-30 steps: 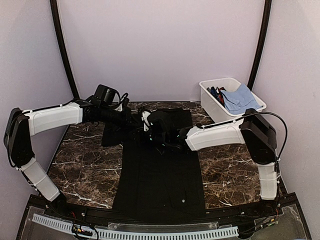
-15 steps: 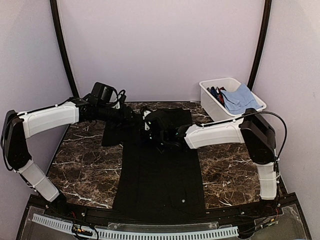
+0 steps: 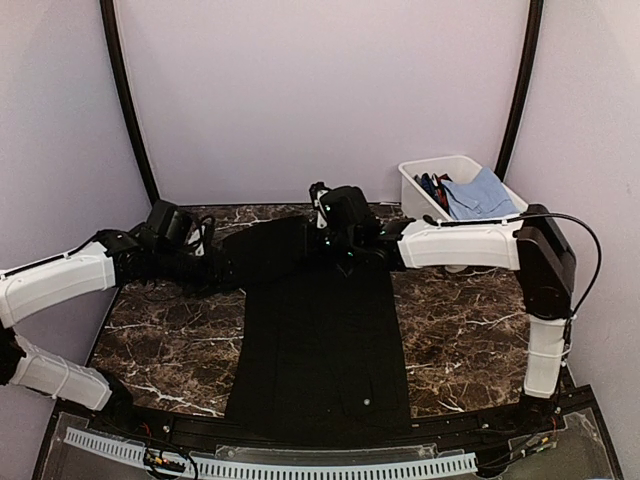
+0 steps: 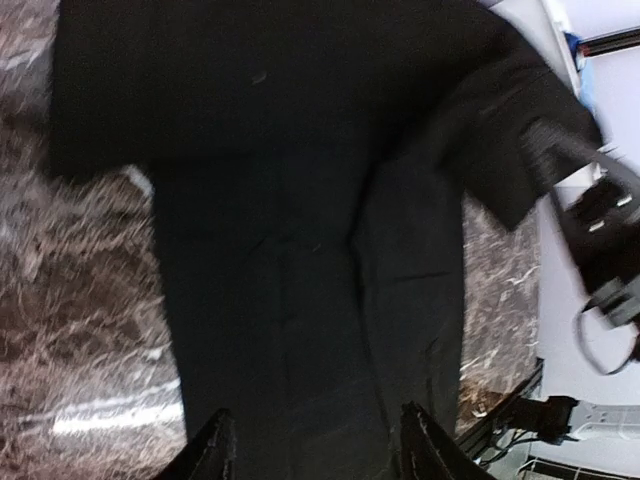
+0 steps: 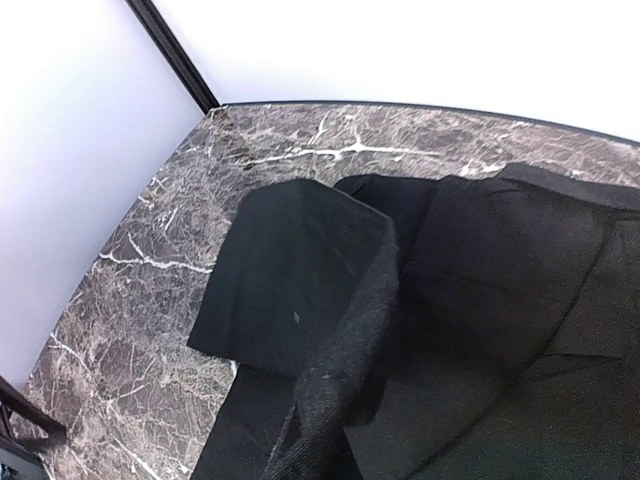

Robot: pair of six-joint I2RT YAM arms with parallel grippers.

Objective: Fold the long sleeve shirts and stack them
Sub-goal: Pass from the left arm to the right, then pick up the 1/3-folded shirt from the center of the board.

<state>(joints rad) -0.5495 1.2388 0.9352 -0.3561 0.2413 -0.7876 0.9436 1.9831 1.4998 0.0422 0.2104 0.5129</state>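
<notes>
Along the near edge of the dark, white-veined marble table [image 3: 150, 340], the hem of the plain black long sleeve shirt [image 3: 320, 340] is seen lying flat, its body stretched away toward the far side. One tiny white speck [image 3: 368, 403] is spotted close to the hem, too small to be read, and no brand or writing is made out anywhere. Farther in, on the left, the left gripper [image 4: 318, 455] is held over the cloth, jaws spread, nothing between them. Beyond it, at the shirt's far end, the right gripper [image 3: 322, 212] is pinched shut on a raised ridge of black fabric, a squarish flap [image 5: 285, 285] draped leftward onto the marble. Folding that upper part across the body is judged the step in hand. The pinched edge should be kept low and taut, and laid square to the body's sides, while the flat cloth is pinned by the free jaws. At the far right, a white plastic bin [image 3: 425, 215] holding light blue cloth [image 3: 480, 195] is noted.
</notes>
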